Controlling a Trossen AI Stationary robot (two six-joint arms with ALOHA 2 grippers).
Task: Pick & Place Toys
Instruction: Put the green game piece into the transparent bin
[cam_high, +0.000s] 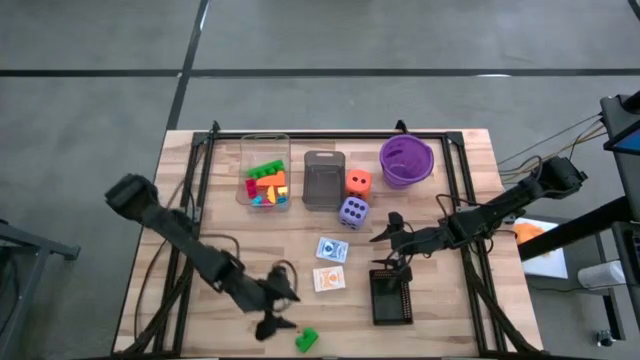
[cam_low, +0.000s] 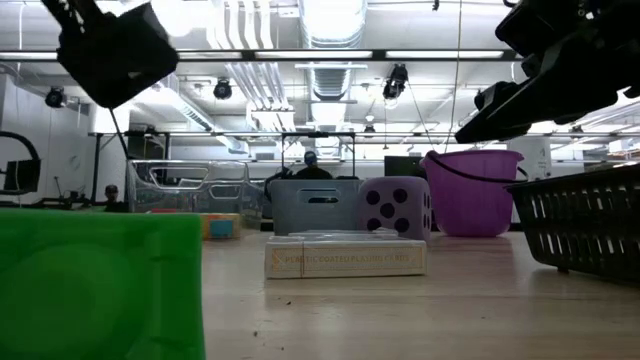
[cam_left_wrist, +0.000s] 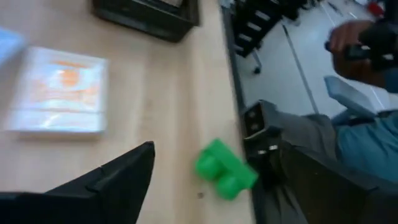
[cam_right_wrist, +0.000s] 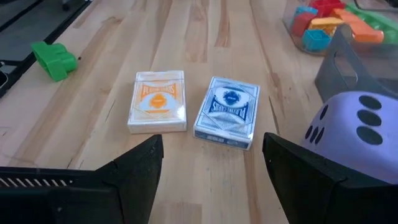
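Green brick (cam_high: 306, 339): loose near the table's front edge
Left gripper (cam_high: 272, 308): just beside it, jaws apart
Right gripper (cam_high: 388, 248): above black bin (cam_high: 390, 297), jaws apart

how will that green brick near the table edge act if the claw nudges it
The green brick looks like small hard plastic, so probably stiff and light, sliding easily on the smooth wooden table. Its blocky shape should not roll. It lies close to the table's edge, so a push outward could knock it off.
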